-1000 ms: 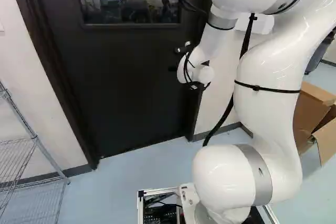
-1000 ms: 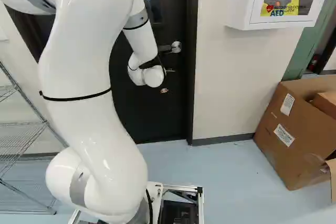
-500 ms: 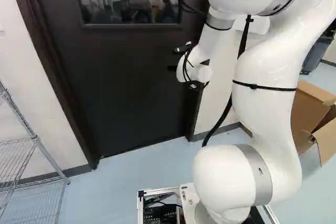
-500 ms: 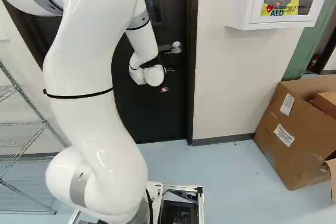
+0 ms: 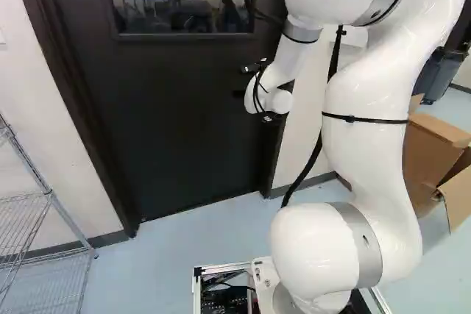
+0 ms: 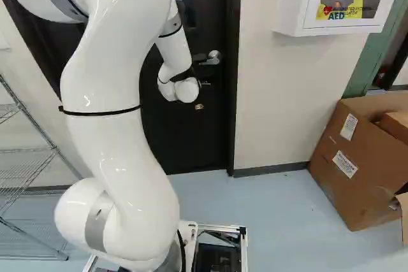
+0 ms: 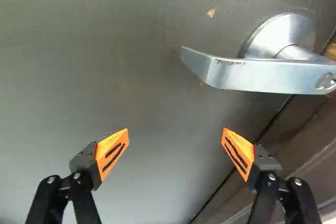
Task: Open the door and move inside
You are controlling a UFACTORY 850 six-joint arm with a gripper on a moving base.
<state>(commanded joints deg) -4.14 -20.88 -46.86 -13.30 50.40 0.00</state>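
My gripper (image 5: 246, 81) is near the dark door (image 5: 169, 123), at the handle side, partly hidden by the wrist. The door sits closed in its frame, with a window in its upper part. In the right base view the silver lever handle (image 6: 213, 58) shows just beyond the wrist. The wrist view has the gripper (image 7: 175, 136) wide open, its orange pads far apart with nothing between them. Ahead of the fingers, toward the door's edge, the lever (image 7: 262, 74) stands out from its round rose, not touched by either finger.
A wire shelf (image 5: 51, 204) stands left of the door. Right of it, a white AED cabinet (image 6: 296, 4) hangs on the wall and an open cardboard box (image 6: 341, 164) is on the floor. A dark bin (image 5: 441, 71) stands farther back.
The arm's upper part has shifted left in the left base view and right in the right one; the wrist has moved only slightly. Base and door have stayed put.
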